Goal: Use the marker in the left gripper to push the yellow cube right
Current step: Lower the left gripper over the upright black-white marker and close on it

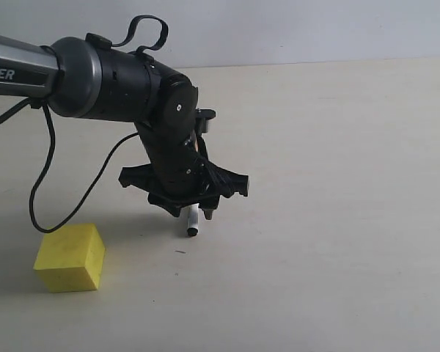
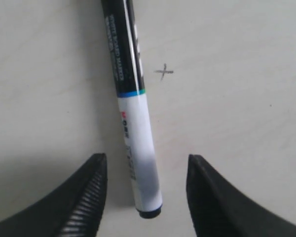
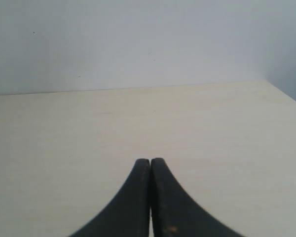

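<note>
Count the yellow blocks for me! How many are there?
1. The yellow cube sits on the table at the lower left of the exterior view, apart from the marker. Neither wrist view shows another; one could hide behind the arm.

Recorded plain bright yellow on all visible faces of the yellow cube (image 1: 70, 257). Found the marker (image 2: 135, 123) white at one end, black at the other, a thin teal band between; small red and grey print on the white, pale lettering on the black. Logged the left tool (image 2: 146, 168) as black, fine ribbing on one finger (image 2: 84, 210); right tool (image 3: 150, 170) likewise black. Noted the arm (image 1: 81, 77) as black and silver-grey with white lettering, cable (image 1: 32, 198) black. Marked the tabletop (image 1: 337, 235) pale cream, with a small grey pencilled cross (image 2: 164, 71).
</note>
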Motion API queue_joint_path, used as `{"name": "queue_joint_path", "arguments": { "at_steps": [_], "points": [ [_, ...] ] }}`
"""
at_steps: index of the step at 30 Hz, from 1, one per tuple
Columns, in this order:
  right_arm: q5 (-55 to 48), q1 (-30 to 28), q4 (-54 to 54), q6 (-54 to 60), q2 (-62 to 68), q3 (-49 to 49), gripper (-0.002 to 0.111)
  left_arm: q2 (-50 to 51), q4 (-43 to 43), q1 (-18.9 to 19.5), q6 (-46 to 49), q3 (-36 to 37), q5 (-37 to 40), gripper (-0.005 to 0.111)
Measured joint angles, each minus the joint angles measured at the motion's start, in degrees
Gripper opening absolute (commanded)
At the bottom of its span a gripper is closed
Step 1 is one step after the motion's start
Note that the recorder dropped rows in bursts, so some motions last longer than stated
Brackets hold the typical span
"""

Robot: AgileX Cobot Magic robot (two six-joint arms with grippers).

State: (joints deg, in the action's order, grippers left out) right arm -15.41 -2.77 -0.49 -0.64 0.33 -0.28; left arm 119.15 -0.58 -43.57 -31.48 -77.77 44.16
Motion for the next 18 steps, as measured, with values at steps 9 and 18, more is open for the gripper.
{"name": "queue_joint_path", "arguments": {
  "at_steps": [9, 18],
  "points": [
    [0.00, 0.00, 0.00, 0.00, 0.00, 0.00, 0.000, 0.76, 0.00, 0.00, -0.11, 0.00, 0.00, 0.040],
    [0.00, 0.00, 0.00, 0.00, 0.00, 0.00, 0.000, 1.52, 0.00, 0.00, -0.22, 0.00, 0.00, 0.036]
  ]
}}
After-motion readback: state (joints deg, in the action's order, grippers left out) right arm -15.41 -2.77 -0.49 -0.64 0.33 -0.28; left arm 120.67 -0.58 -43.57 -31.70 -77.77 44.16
